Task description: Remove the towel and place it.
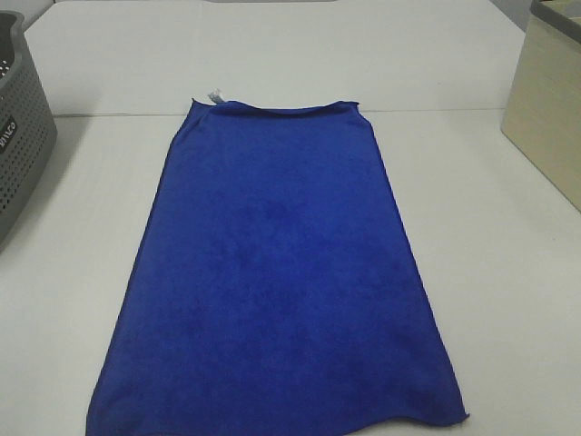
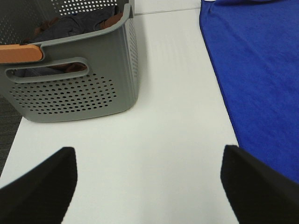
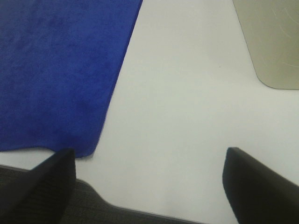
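Overhead view: the towel (image 1: 277,272), royal blue and plush, lies spread flat and lengthwise down the middle of a white counter (image 1: 508,272), its near edge close to the counter's front. A small white tag (image 1: 214,95) sits at its far left corner, where the far hem curls up slightly. A seam (image 1: 109,114) crosses the counter just behind that hem. At the left edge stands a grey perforated basket (image 1: 20,127); at the right edge, a beige box (image 1: 545,109). Neither arm appears in this view.

Left wrist view: the left gripper (image 2: 149,186) hangs released over bare counter, its two dark fingers (image 2: 42,186) spread wide and grasping nothing. The basket, holding dark cloth (image 2: 74,25) and bearing an orange handle (image 2: 18,53), lies to one side; the towel's long edge lies to the other, apart from both fingers.

Right wrist view: the right gripper (image 3: 149,186) is likewise released and empty, above the counter's front edge beside the towel's near right corner. Dark floor (image 3: 88,205) shows below the counter edge
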Controlling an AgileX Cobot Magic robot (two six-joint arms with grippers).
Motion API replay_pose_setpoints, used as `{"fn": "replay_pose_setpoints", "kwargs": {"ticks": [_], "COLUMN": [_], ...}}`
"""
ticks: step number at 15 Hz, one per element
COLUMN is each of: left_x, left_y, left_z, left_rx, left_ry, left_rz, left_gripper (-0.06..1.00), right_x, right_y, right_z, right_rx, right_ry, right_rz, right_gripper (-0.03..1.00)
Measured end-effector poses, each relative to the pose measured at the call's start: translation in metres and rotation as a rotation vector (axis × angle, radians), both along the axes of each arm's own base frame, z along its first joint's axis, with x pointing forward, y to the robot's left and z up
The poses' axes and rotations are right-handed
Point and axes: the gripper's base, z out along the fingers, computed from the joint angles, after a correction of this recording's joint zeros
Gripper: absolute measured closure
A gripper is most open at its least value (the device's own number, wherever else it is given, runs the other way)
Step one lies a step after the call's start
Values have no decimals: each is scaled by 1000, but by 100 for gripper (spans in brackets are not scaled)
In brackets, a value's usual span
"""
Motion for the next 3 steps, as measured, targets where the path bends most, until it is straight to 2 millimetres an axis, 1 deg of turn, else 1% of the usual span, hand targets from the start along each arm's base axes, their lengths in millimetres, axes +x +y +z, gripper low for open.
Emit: {"fn": "replay_pose_setpoints", "kwargs": {"ticks": [3], "left_x": [0], "left_y": [0], "left_z": [0], "left_rx": [0], "left_ry": [0], "left_rz": [0], "left_gripper": [15], "right_x": [0], "right_y": [0], "right_z": [0], "right_rx": [1], "right_ry": [0], "right_rz": [1], "right_gripper": [14]}}
